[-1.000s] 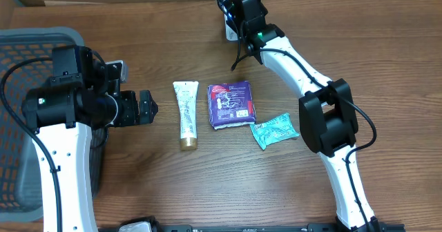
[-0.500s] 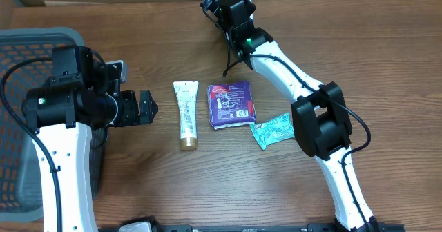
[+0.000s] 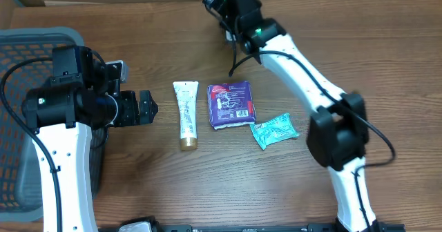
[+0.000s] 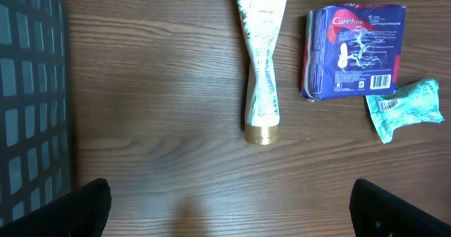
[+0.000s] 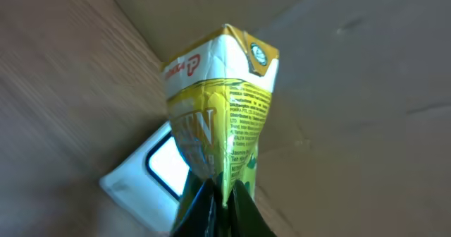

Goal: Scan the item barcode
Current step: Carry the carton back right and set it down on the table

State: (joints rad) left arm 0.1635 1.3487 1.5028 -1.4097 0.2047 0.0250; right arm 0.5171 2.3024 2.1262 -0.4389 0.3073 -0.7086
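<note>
I hold the yellow packet (image 5: 224, 117) pinched in my right hand (image 5: 217, 196) over the white scanner (image 5: 151, 172), far side, scan seemingly underway; my left hand (image 3: 146, 108) hangs spread, empty

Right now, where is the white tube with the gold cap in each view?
Overhead: the white tube with the gold cap lies just left of centre, cap toward the bottom edge.
Left wrist: tube at top centre, cap down.
Right wrist: not in it.
Shared landmark: the purple rectangular packet just right of it.

Crumpled yellow-and-white packet (image 5: 220, 110), upright, pinched at bottom
</note>
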